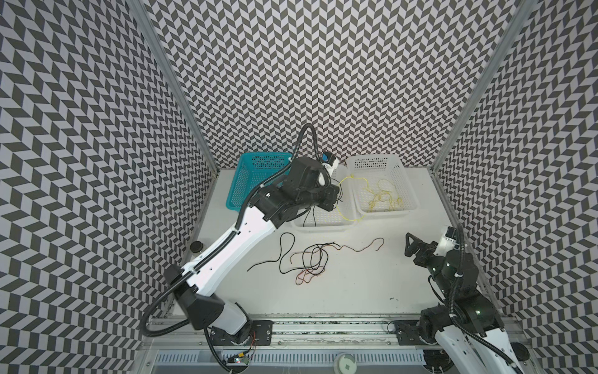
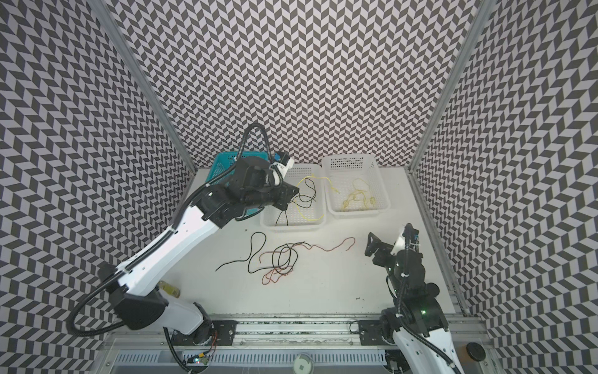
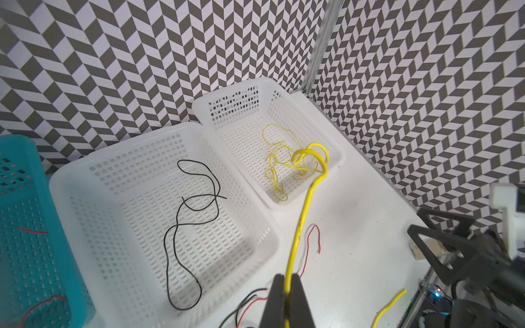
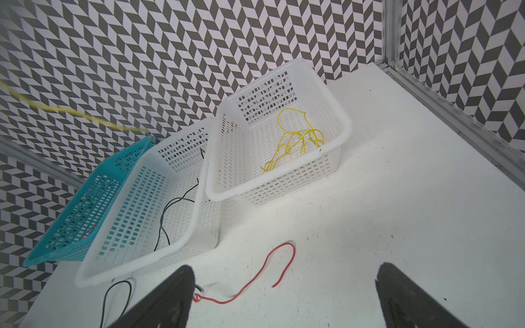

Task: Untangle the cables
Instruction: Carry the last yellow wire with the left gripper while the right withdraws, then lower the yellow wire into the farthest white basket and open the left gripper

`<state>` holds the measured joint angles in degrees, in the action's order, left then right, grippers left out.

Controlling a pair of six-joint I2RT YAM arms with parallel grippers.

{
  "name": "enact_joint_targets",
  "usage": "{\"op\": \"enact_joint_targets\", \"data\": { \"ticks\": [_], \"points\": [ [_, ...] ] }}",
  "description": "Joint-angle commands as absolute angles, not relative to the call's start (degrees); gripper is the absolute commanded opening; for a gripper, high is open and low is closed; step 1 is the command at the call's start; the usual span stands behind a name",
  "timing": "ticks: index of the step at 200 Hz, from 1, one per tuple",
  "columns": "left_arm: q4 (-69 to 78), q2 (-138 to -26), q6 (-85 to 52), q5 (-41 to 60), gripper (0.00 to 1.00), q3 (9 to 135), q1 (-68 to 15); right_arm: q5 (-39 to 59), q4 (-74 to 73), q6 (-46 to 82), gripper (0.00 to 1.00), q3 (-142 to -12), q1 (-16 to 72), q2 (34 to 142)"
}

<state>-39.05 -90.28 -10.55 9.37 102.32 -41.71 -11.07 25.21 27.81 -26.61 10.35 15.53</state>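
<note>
At the far left, by the back wall, a teal basket (image 1: 265, 160) is sitting on the white tabletop (image 1: 356, 291). A short red cable (image 3: 33, 231) is lying inside it.

The left arm is reaching over that basket. The left gripper (image 3: 287, 277) is squeezing tight on one yellow cable (image 3: 304, 211). This yellow cable is sticking out from between the jaws and curling into a hook at its far end. In both top views it is looping over the right part of the middle white basket (image 2: 293, 227).

One black cable is lying on the floor of the middle white basket, crossing over itself.

In front of the baskets, near the middle of the tabletop, black and red cables (image 1: 312, 259) are lying in a loose tangle. One red end is trailing off to the right.

The right white basket (image 4: 284, 181) is sitting just beside the middle one. A small bunch of yellow cables (image 4: 295, 135) is lying in it.

At the far right, the right gripper (image 4: 285, 269) is hanging above the tabletop, in front of the right white basket. Its jaws are standing wide apart and holding nothing.
</note>
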Motion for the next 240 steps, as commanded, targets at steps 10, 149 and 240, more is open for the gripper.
{"op": "enact_joint_targets", "data": {
  "ticks": [10,149,240],
  "points": [
    [-37.7,-101.3,-9.9,9.0,0.0,113.6,-41.9,-12.2,28.7,27.5,1.0,-25.5,10.6,9.3],
    [-27.8,-138.2,-17.6,6.0,0.0,141.1,-38.9,-6.8,27.4,27.7,1.0,-24.2,11.1,5.4],
    [-25.1,-146.3,-16.9,2.6,0.12,145.5,-40.2,-6.2,26.7,27.6,1.0,-24.2,11.7,4.6]
  ]
}}
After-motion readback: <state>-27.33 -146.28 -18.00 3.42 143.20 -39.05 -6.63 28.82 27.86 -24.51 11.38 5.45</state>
